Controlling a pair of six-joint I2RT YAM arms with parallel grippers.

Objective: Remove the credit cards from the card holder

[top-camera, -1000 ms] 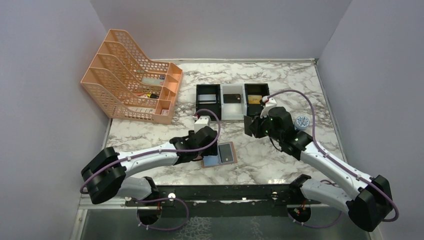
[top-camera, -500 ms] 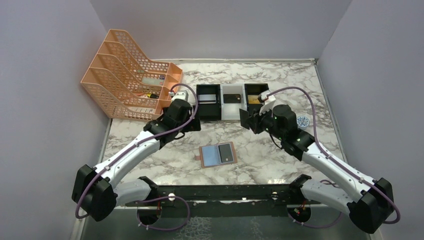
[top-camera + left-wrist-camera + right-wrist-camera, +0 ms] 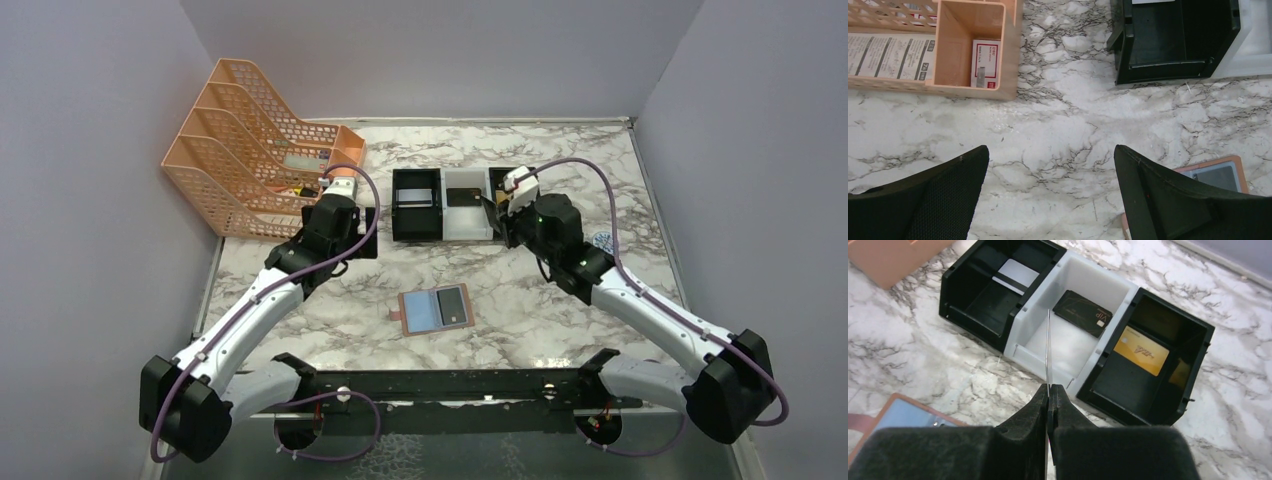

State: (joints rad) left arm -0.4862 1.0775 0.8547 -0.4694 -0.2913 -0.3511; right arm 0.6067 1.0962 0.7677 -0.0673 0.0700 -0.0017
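right gripper (image 3: 1049,392): pressed together, pinching a thin card by its near end
held card (image 3: 1047,347): edge-on to the right wrist camera, a thin pale line; its long axis runs straight out from the fingertips toward the trays; its face colour cannot be told
under the held card: white tray (image 3: 1035,337), the middle of a row of three, with a black card (image 3: 1083,313) lying flat in it, long axis slanted
right black tray (image 3: 1193,337): holds a gold card (image 3: 1140,350), slanted the same way as the black card
left black tray (image 3: 973,302): a pale card (image 3: 1018,274) at its far end
left gripper (image 3: 1050,195): spread wide, holding nothing, both fingers above the bare marble table (image 3: 1058,125)
card holder (image 3: 435,310): lies open, blue-grey lining up, on the marble at the near middle, between the two arms and apart from both grippers; its long axis runs across the table, slightly tilted, the small tab at the left end
dark grey card (image 3: 455,305): on the holder's right half, long axis running near to far, crosswise to the holder
top view only: the whole holder and the card on it
wrist views: each catches one tan corner of the holder; only the right wrist shows the held card clearly
orange mesh file rack (image 3: 1008,55): beyond the left gripper, a small white and red box (image 3: 985,62) in its end compartment
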